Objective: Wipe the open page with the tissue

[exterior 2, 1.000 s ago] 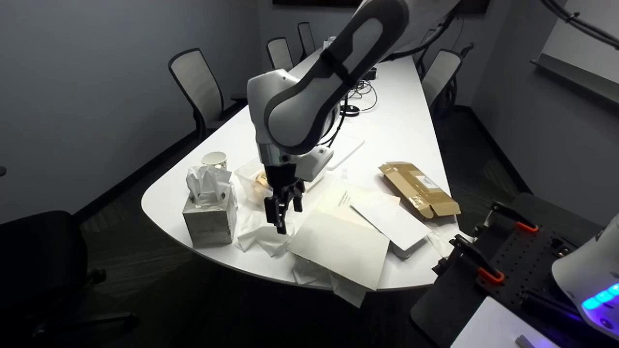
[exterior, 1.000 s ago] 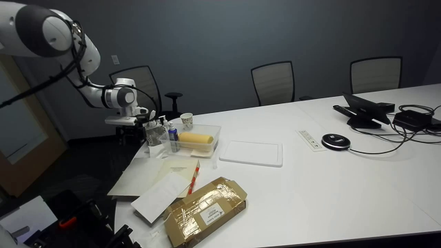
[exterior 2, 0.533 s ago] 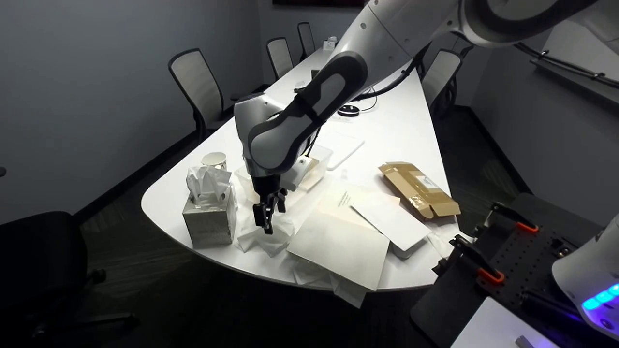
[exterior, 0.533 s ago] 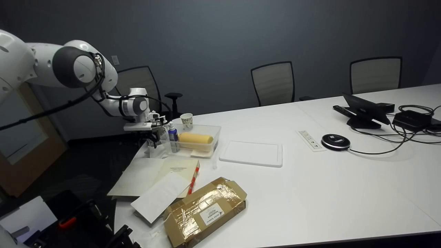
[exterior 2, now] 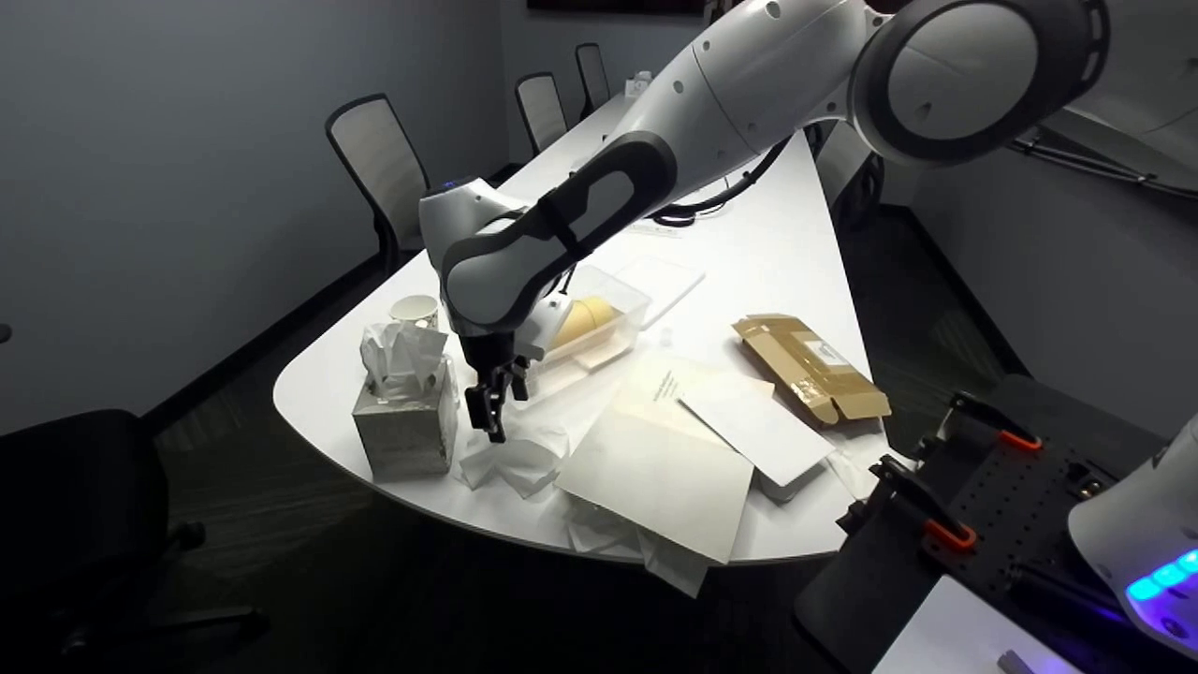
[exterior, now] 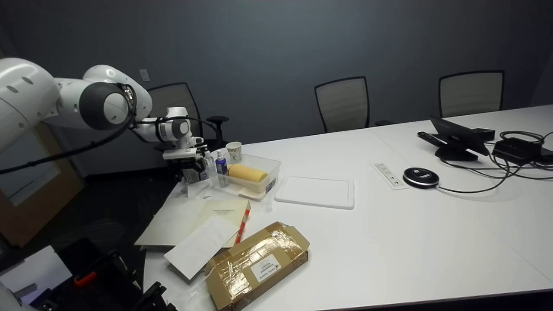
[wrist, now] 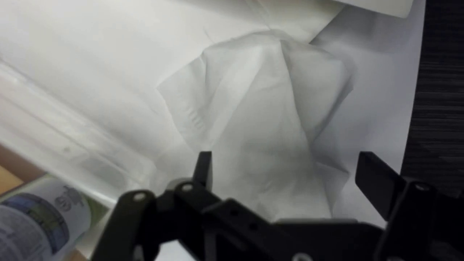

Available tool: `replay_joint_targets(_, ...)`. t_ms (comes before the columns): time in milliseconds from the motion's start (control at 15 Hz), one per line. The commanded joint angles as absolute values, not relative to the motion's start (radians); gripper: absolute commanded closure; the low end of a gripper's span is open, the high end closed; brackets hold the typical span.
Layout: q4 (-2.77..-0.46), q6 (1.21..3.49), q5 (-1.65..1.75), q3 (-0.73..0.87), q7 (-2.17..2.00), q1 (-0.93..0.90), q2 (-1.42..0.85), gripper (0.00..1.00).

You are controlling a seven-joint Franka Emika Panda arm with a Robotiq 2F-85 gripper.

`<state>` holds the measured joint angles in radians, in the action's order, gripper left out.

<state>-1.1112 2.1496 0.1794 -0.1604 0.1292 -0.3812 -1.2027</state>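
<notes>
Tissue (wrist: 253, 108): crumpled, loose on the counter (exterior 2: 328, 393) near its curved end edge, between tissue box (exterior 2: 404, 435) and open page (exterior 2: 655, 473).
Open page: just beside the tissue, reaching that edge.
Tool (wrist: 285, 163): fingers spread wide above the tissue, nothing held.
Tissue pickup: likely the step in hand; wiping not begun.
Next grip: probably descend, pinch a fold, lift, carry to the page.
</notes>
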Motion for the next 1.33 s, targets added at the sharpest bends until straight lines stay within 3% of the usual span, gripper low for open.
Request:
replay_joint_targets(0, -1.009, 2.098, 0.168, -0.174, 0.165, -0.411, -1.285, 0.00)
replay_joint_targets(800, -0.968, 2.054, 0.181, -0.161, 0.120, -0.465, -1.366, 0.00)
replay_joint_targets(867, -0.962, 2.049, 0.182, -0.161, 0.121, -0.467, -1.367, 0.11)
replay_joint_targets(933, -0.962, 2.051, 0.183, -0.162, 0.124, -0.466, -1.366, 0.28)
replay_joint_targets(1267, -0.959, 2.048, 0.184, -0.165, 0.125, -0.472, -1.358, 0.66)
